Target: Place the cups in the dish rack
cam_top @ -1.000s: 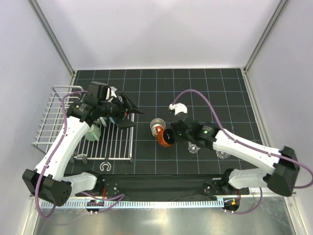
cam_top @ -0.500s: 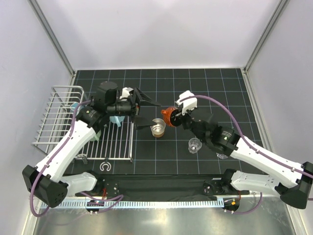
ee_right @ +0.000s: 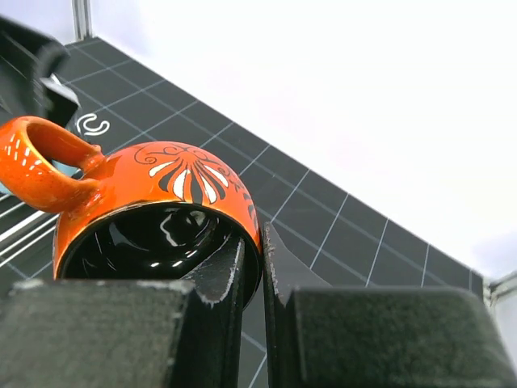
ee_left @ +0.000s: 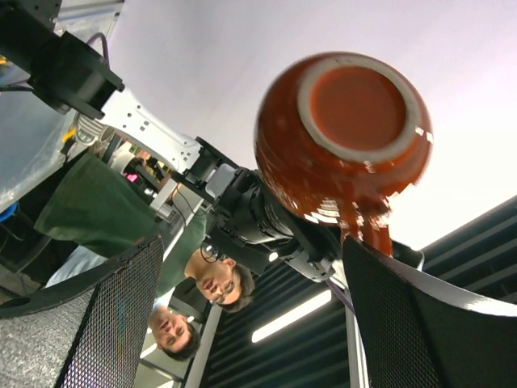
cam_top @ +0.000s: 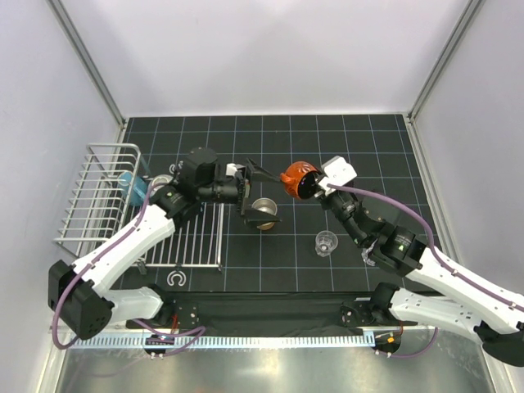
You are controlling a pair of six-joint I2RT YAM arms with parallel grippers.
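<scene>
Above the mat (cam_top: 360,147), right end effector (ee_right: 252,267) grips the orange mug (ee_right: 161,194); left end effector (cam_top: 260,188) gapes opposite.

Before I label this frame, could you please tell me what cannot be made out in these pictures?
Top view: the left arm hides part of the rack's contents.
Top view: the left gripper overlaps the steel cup; contact unclear.
Left wrist: the orange mug shows only its base; its inside faces away.
Right wrist: the fingers of the right gripper cover the mug's near rim.
</scene>
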